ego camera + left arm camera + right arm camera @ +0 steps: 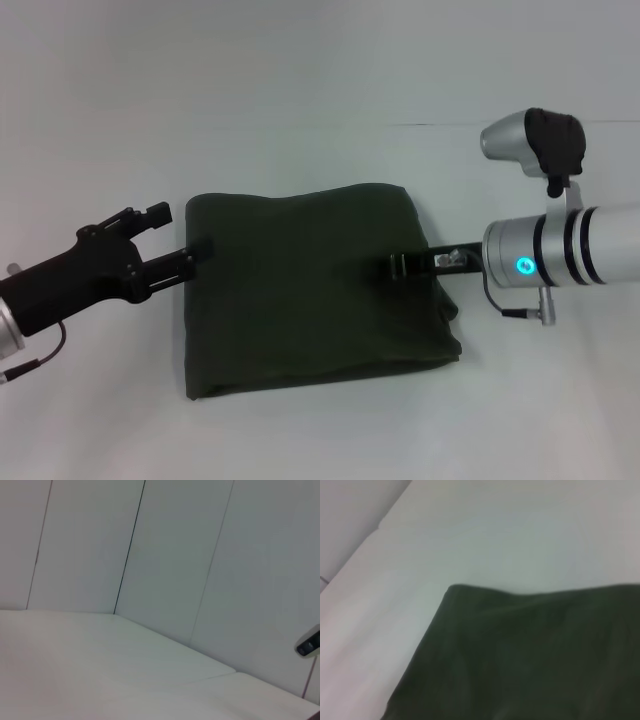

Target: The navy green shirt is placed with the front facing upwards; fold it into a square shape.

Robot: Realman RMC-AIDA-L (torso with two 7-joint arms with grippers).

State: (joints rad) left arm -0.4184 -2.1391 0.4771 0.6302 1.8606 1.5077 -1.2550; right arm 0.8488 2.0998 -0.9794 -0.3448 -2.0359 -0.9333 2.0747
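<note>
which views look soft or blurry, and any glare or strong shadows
Head view: fairly sharp and evenly lit, faint shadow under the navy green shirt, a glowing blue light on the right arm. Right wrist view: the shirt edge is soft, out of focus. Left wrist view: the pale table, wall panels and a black object at the right edge, flat light, no glare.

The folded navy green shirt [310,290] hides its lettering and neck label; the right wrist view cuts off all but one blurred corner; the left hand [200,250] and right hand [400,266] fingertips are too dark against the cloth to judge.
</note>
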